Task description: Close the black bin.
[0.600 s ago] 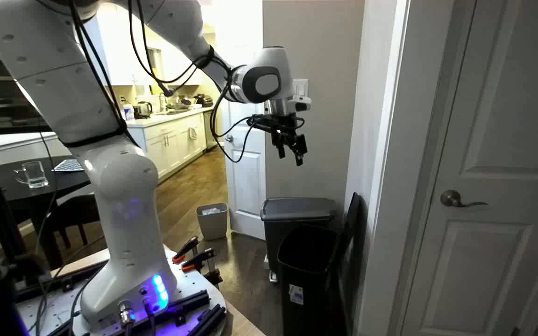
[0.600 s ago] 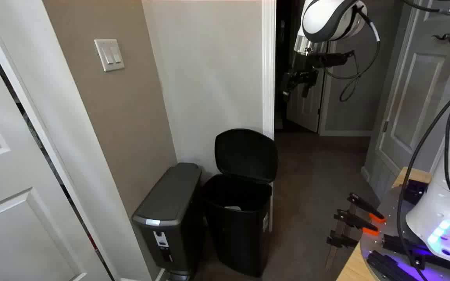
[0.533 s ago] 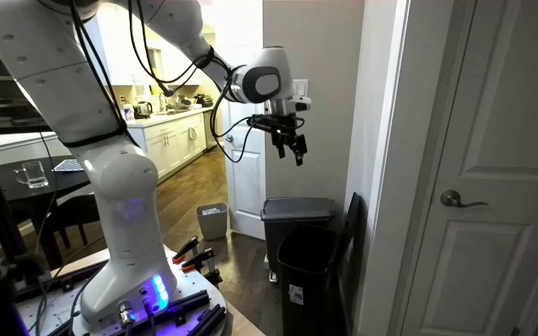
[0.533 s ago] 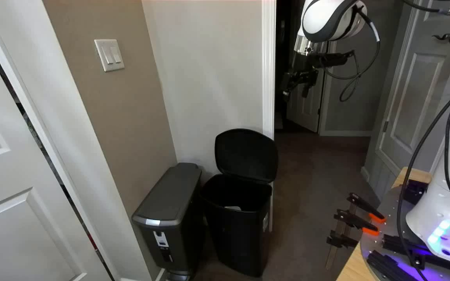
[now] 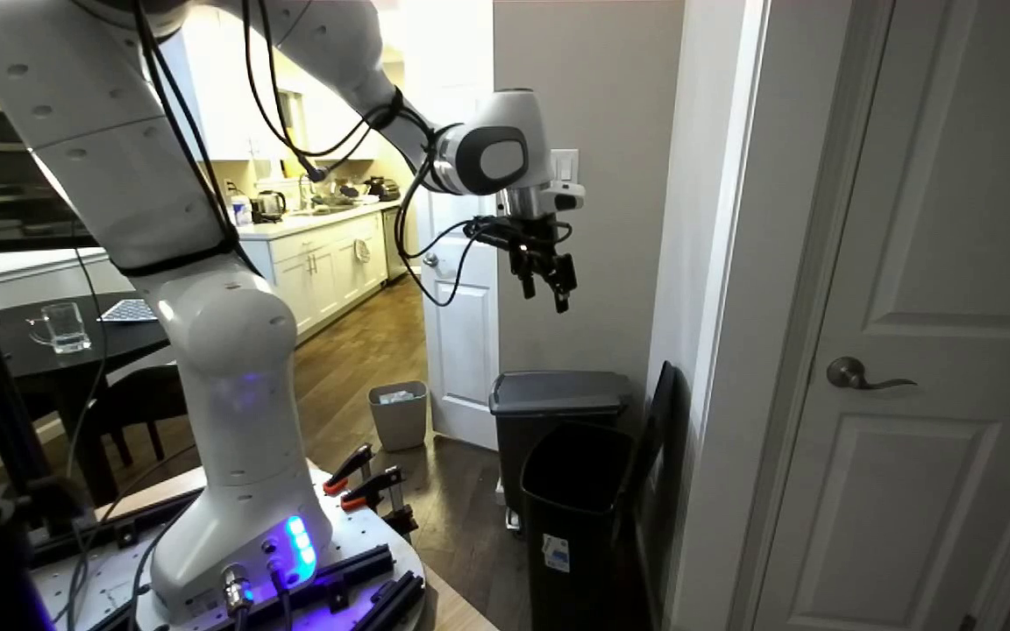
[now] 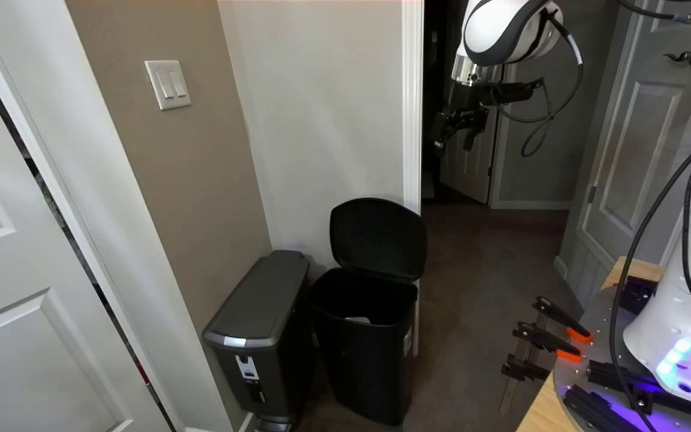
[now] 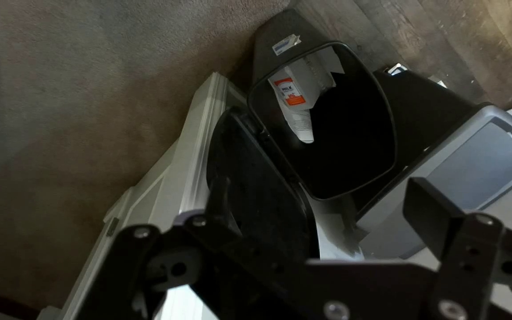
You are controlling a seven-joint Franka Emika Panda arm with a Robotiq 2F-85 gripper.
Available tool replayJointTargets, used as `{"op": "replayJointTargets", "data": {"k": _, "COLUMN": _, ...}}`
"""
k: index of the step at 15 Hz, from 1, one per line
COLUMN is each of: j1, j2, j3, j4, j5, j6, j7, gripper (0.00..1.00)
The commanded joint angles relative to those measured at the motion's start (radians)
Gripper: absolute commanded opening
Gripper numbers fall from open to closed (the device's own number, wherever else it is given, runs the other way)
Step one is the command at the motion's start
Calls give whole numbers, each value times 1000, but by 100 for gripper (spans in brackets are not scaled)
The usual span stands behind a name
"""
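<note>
The black bin [image 5: 586, 548] stands on the floor by the wall, upright. Its wall also shows in an exterior view [image 6: 360, 366] and in the wrist view [image 7: 278, 26]. Its black lid [image 6: 378, 240] is swung up and back on its hinge, leaning near the wall and door frame; the bin's mouth is open. The lid also shows edge-on in an exterior view [image 5: 661, 412] and at centre-left in the wrist view [image 7: 256, 182]. My gripper [image 5: 545, 296] hangs above the bins, pointing down, open and empty, touching nothing. Its fingers are wide apart in the wrist view [image 7: 320, 191].
A second dark bin with a shut grey lid [image 5: 562, 392] stands against the black bin. A small light-grey bin [image 5: 398, 421] is by the white door. White door trim [image 6: 412, 102] rises behind the lid. Clamps [image 6: 546, 342] stick out from my table's edge.
</note>
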Motion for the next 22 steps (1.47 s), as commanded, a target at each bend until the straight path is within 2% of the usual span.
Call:
{"op": "replayJointTargets", "data": {"k": 1, "j1": -17, "j2": 129, "j3": -9, "j4": 72, "j5": -2, "j6": 77, "j7": -8, "gripper": 100}}
{"op": "replayJointTargets", "data": {"k": 7, "j1": -27, "j2": 453, "j3": -37, "j4": 310, "j5": 18, "j6": 212, "j7": -39, "gripper": 100}}
{"op": "replayJointTargets", "data": {"k": 13, "j1": -58, "j2": 706, "j3": -13, "j4": 555, "j5": 38, "j6": 190, "j7": -88, "gripper": 100}}
{"op": "replayJointTargets", "data": {"k": 19, "j1": -94, "j2": 878, "j3": 42, "j4": 734, "j5": 30, "j6": 169, "j7": -163, "gripper": 100}}
{"op": "replayJointTargets", "data": {"k": 20, "j1": -64, "j2": 833, "j3": 10, "j4": 672, "j5": 6, "j6": 193, "j7": -101, "gripper": 100}}
{"op": "replayJointTargets", "data": {"k": 22, "j1": -63, "j2": 856, "j3": 12, "j4": 691, "j5": 5, "j6": 193, "j7": -102, "gripper": 100}}
